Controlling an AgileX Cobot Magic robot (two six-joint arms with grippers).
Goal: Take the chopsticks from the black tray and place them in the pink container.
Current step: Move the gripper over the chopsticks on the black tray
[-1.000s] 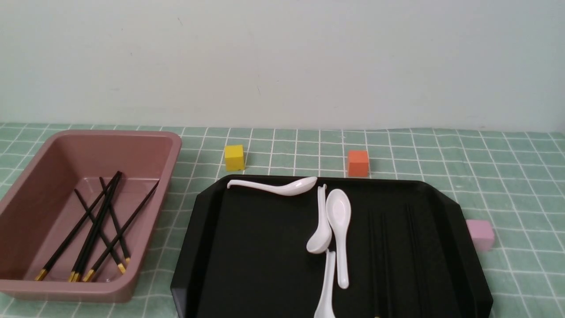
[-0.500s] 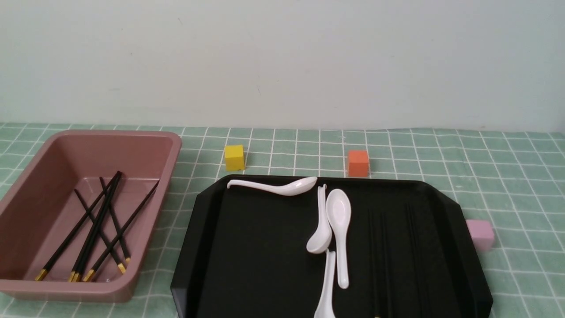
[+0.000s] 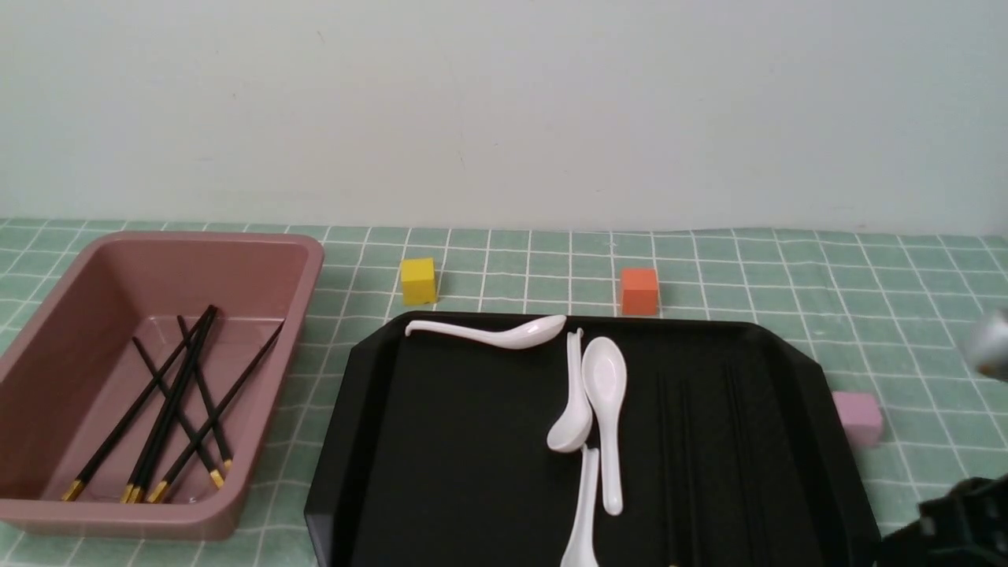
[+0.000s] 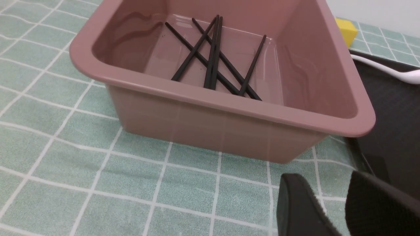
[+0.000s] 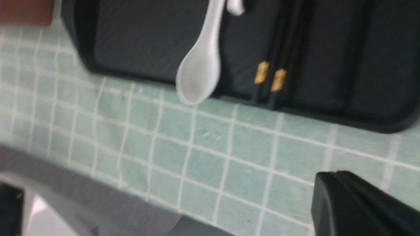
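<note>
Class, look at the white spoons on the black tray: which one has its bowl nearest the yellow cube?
The white spoon lying crosswise along the tray's far rim; the other spoons' bowls all lie farther from the yellow cube.

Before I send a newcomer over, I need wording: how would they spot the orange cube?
Find the large black rectangular tray and look just beyond its far rim. The small orange cube sits there, right of the small yellow cube, its only neighbour.
</note>
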